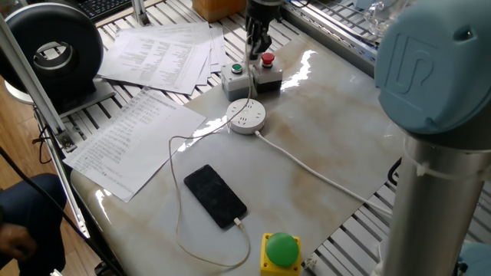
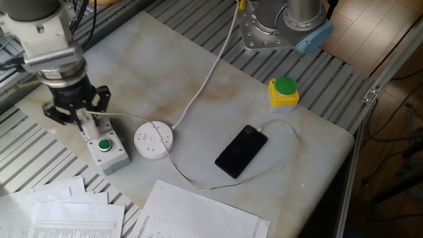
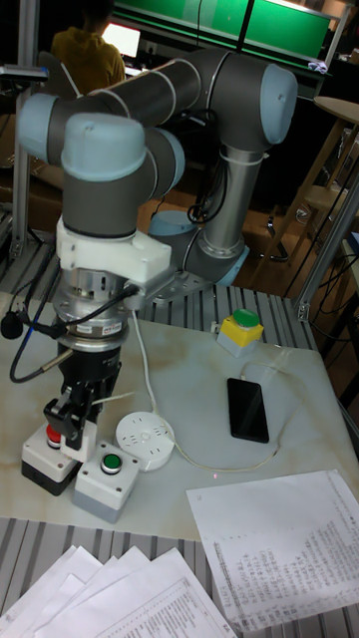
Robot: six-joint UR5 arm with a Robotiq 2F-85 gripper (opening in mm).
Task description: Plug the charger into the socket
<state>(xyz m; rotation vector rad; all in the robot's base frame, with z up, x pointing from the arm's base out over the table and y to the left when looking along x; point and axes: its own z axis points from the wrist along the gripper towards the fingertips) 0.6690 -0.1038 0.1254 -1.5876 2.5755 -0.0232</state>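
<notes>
The charger (image 2: 86,119) is clamped between the fingers (image 2: 93,100) of the gripper (image 2: 82,116), just above the grey button box (image 2: 108,151), and its thin white cable (image 2: 198,188) runs to the black smartphone (image 2: 241,151). The socket (image 2: 153,141) lies on the worktop (image 2: 218,79) just beside the box, apart from the charger.

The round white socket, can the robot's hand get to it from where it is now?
Probably yes. The hand hangs over the grey button box, right beside the socket, and nothing covers the socket's top.
</notes>
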